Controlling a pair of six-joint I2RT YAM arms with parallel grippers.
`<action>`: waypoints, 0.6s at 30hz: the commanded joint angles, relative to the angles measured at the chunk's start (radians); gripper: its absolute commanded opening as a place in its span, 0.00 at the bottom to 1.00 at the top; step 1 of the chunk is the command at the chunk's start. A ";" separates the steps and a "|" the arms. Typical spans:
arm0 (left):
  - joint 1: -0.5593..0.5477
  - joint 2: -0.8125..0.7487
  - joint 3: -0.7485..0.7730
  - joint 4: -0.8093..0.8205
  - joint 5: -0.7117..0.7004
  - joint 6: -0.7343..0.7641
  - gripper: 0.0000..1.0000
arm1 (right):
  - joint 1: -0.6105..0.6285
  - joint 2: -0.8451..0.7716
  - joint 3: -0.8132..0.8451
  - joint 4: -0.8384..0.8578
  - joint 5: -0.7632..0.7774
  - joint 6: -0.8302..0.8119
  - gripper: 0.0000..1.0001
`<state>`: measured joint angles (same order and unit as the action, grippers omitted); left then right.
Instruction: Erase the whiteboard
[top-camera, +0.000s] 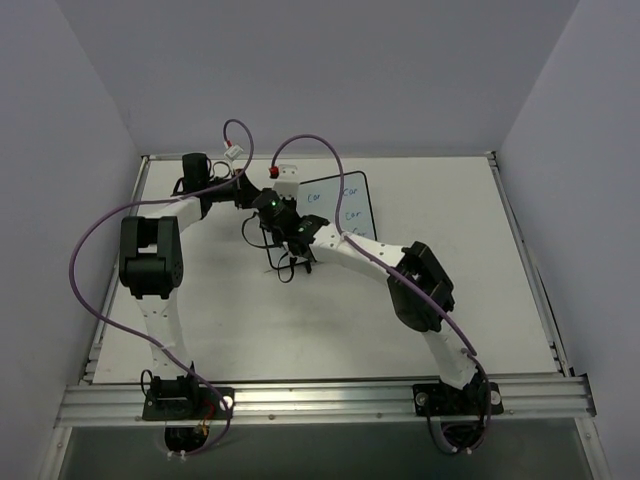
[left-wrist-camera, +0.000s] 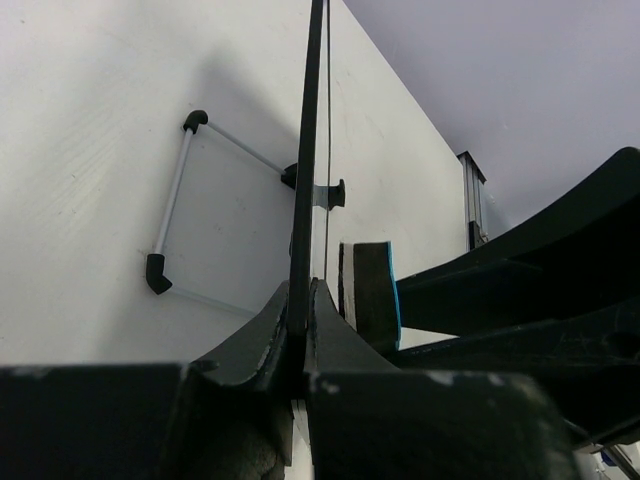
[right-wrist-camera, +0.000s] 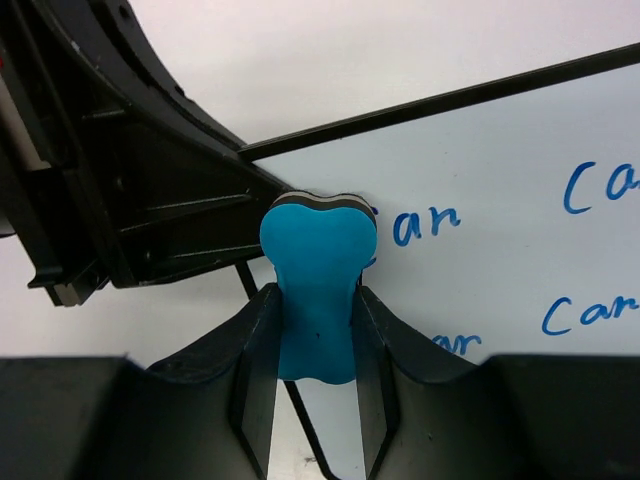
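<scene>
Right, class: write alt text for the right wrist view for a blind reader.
The right claw grips a blue bone-shaped eraser, its head at a whiteboard bearing blue handwritten words. The left claw clamps the board's edge.

Just beside the whiteboard (right-wrist-camera: 500, 260), the eraser (right-wrist-camera: 317, 270)

In rt wrist view, whiteboard (right-wrist-camera: 500, 170): white face, thin blk frame, blue handwritten wds (right-wrist-camera: 425, 225) in rows from centre to lower right. eraser (right-wrist-camera: 317, 270), centre: bright blue face, blk + grey layers along its top edge; in left wrist view its side is dark w/ a blue strip. left gripper (left-wrist-camera: 305, 310) & right gripper (right-wrist-camera: 315, 310): blk. Top view: arms (top-camera: 160, 310) white w/ blk joints, cables (top-camera: 90, 260) purple, green light (top-camera: 268, 201) & red spot (top-camera: 275, 172) upper centre; table (top-camera: 300, 320) white, walls (top-camera: 60, 150) pale lilac-grey, rail (top-camera: 320, 400) silver.
</scene>
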<state>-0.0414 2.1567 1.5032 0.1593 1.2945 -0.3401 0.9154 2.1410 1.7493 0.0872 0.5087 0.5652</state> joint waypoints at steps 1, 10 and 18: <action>-0.018 -0.024 -0.009 -0.017 -0.057 0.125 0.02 | -0.004 0.005 0.050 0.019 0.109 0.051 0.00; -0.020 -0.046 -0.021 0.002 -0.052 0.118 0.02 | -0.049 0.031 0.013 0.020 0.099 0.082 0.00; -0.023 -0.058 -0.032 0.009 -0.046 0.122 0.02 | -0.113 0.030 -0.014 0.005 0.073 0.091 0.00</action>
<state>-0.0444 2.1410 1.4902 0.1589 1.2747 -0.3351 0.8585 2.1563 1.7573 0.0895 0.5423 0.6399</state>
